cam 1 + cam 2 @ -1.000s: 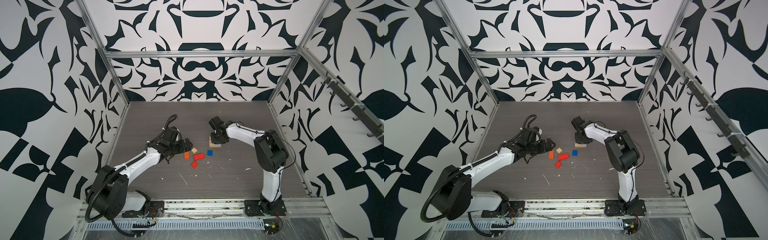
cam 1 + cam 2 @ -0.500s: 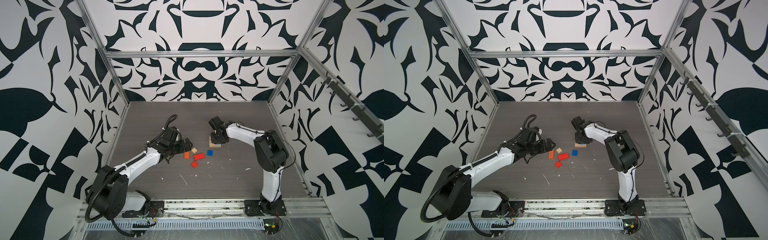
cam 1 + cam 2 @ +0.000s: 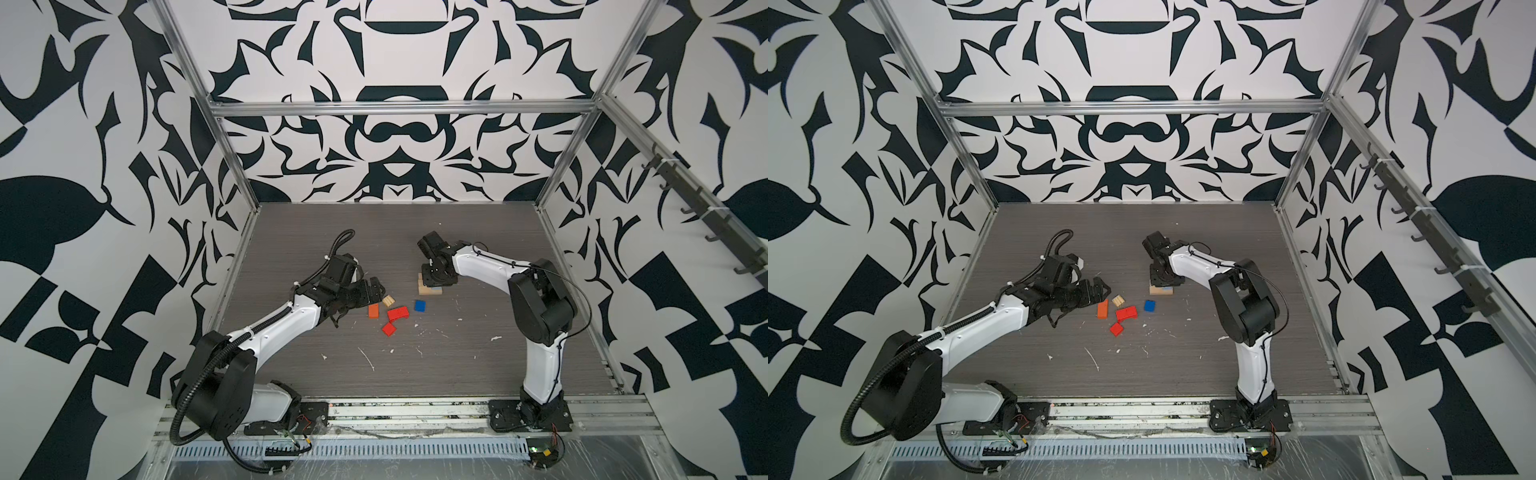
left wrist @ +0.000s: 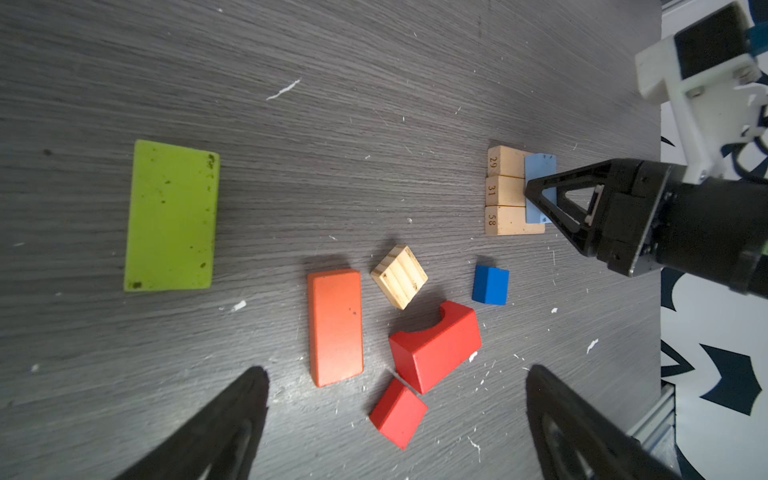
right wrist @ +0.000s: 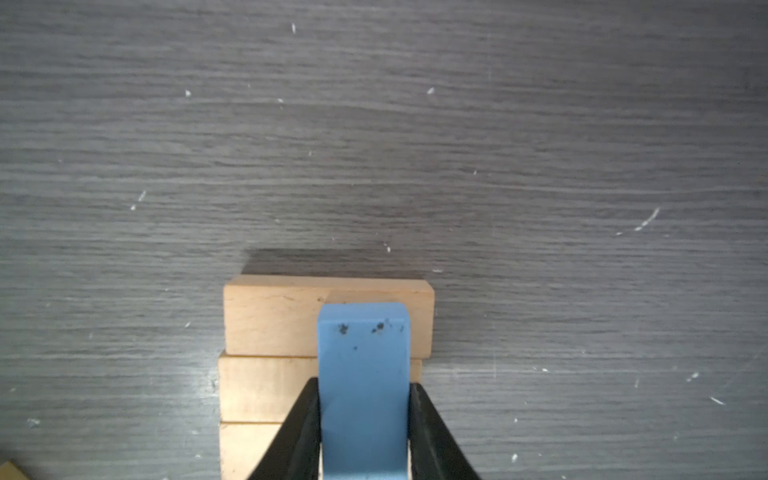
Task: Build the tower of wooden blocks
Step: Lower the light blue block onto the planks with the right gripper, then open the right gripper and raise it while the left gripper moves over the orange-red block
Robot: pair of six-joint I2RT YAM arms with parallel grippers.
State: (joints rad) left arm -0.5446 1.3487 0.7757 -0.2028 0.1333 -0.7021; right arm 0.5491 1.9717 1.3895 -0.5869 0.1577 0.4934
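Release seems next: right gripper clasps blue block, laid flat across tan base, the tower so far. Open slowly, then lift straight up. Beside base, left gripper hangs wide open, empty, near loose blocks.
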